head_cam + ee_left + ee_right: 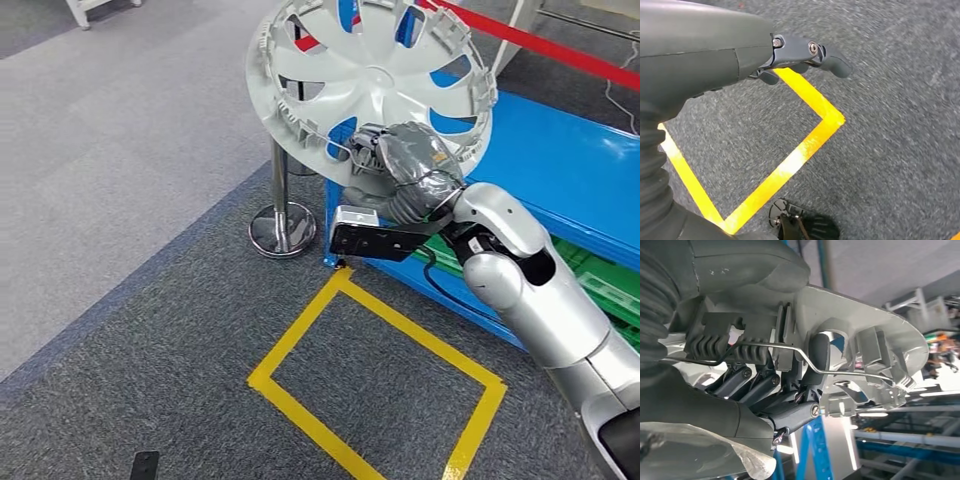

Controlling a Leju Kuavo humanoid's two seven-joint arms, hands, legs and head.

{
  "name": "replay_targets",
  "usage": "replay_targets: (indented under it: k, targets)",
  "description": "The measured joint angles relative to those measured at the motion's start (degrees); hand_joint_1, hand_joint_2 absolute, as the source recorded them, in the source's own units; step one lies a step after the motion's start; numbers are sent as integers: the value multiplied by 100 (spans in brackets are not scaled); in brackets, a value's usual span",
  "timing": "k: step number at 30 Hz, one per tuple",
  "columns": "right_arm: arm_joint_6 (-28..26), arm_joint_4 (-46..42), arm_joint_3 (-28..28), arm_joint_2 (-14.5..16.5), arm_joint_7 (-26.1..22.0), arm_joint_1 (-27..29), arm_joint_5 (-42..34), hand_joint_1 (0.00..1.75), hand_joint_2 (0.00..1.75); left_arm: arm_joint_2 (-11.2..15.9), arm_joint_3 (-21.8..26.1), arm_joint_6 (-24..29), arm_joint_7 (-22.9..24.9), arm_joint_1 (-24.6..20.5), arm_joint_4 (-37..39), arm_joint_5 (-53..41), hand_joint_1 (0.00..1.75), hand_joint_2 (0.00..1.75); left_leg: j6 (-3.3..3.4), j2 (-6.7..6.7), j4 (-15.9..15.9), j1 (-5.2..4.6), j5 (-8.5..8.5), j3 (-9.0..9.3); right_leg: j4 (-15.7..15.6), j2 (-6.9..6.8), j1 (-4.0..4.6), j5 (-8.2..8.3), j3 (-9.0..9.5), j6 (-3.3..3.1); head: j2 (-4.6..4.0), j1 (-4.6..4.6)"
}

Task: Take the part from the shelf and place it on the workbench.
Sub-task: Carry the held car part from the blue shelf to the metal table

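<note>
Underfoot, grey carpet marked with a rectangle of yellow floor tape. Behind it, a blue metal shelf unit with green trays on a lower level; above, a red strip running at a slant. Held up in the air before the shelf, tilted with its ribbed back toward the head camera: a large round silver-grey plastic wheel cover with spoke cut-outs, rim clips and a thin wire ring. Clamped on its lower rim, the right hand, thumb on one face and dark fingers curled round the other, at the end of a silver arm. Beside the shelf corner, a chrome post on a round base. Hanging over the carpet and tape, the left hand, gripping nothing, fingers loosely bent; fully spread or not, cannot tell.
</note>
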Motion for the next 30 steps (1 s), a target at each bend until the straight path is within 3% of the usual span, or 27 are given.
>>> replay_targets:
  k: [2,4,6,8,10,11,13,15,17,19,21,23,25,26,27,28,30]
  targets:
    - [-139,1,16,2,27,54,-21,175,175,-4,-4,0,2,14,0,-1,0,175,-61,-134,32,29,19,-69,-187,100,2,-15,114,-5,0,-3]
    - [-290,-1,21,11,49,138,-33,175,175,-3,-6,1,7,44,0,-2,0,175,-114,-220,36,48,27,-104,-230,-28,8,-10,148,-42,0,3]
    - [-452,-6,1,23,67,232,-44,175,175,-1,-9,1,11,58,0,-3,0,175,-169,21,255,24,-124,-210,-275,-178,-2,2,187,-110,0,-39]
    - [-640,-11,-43,30,68,351,-52,175,175,-4,-13,-1,14,49,0,-7,0,175,-225,407,899,29,-444,-505,-294,-334,17,-8,210,-166,0,-86]
    - [-804,-28,-87,35,49,488,-58,175,175,-7,-15,-3,15,44,0,-8,0,175,-260,546,1499,60,-645,-785,-294,-491,35,-28,223,-188,0,-89]
    - [-867,-50,-109,43,35,563,-67,175,175,-7,-15,-3,15,48,0,-5,0,175,-267,564,1541,70,-604,-803,-293,-564,38,-39,231,-191,0,-88]
    - [-961,-119,-163,77,9,716,-84,175,175,-7,-16,-3,15,53,0,0,0,175,-251,651,995,70,-255,-527,-293,-695,41,-67,264,-176,0,-90]
    - [-1033,-191,-234,111,-26,843,-86,175,175,-7,-17,1,15,39,0,1,0,175,-200,893,277,6,3,-165,-294,-812,59,-99,294,-139,0,-92]
    - [-1103,-256,-308,142,-67,934,-76,175,175,-3,-19,2,14,23,0,3,0,175,-146,1006,15,-62,13,-56,-299,-934,83,-123,306,-88,0,-91]
    - [-1152,-321,-367,192,-95,1000,-68,175,175,8,-21,3,14,32,0,14,0,175,-85,889,-38,-58,25,-50,-311,-1030,81,-158,322,-27,0,-93]
    - [-1174,-377,-411,229,-106,1040,-68,175,175,21,-23,5,14,39,0,27,0,175,-20,761,-101,-23,53,-5,-150,-813,55,-291,252,15,0,-76]
    - [-1192,-403,-447,236,-120,1073,-67,175,175,24,-25,4,13,15,0,31,0,175,22,627,-125,-2,66,17,441,-468,40,-560,-40,27,0,-45]
    - [-1205,-408,-471,239,-141,1116,-59,175,175,18,-33,2,13,-2,0,31,0,175,38,462,-116,-1,63,19,1116,-359,43,-745,-431,38,0,-34]
    - [-1207,-413,-478,246,-149,1140,-56,175,175,15,-37,2,13,-2,0,32,0,175,39,373,-106,0,60,20,1234,-347,42,-703,-540,43,0,-34]
    - [-1208,-421,-484,257,-154,1159,-54,175,175,14,-39,2,14,1,0,32,0,175,38,283,-91,4,54,21,1135,-340,40,-556,-542,43,0,-34]
    - [-1208,-433,-489,269,-159,1170,-55,175,175,15,-42,2,14,2,0,33,0,175,30,195,-71,12,44,22,838,-312,32,-335,-438,43,0,-34]
    - [-1203,-451,-504,290,-172,1176,-57,175,175,17,-45,2,15,0,0,33,0,175,-11,32,-8,24,14,-5,140,-89,-7,-26,-129,36,0,-36]
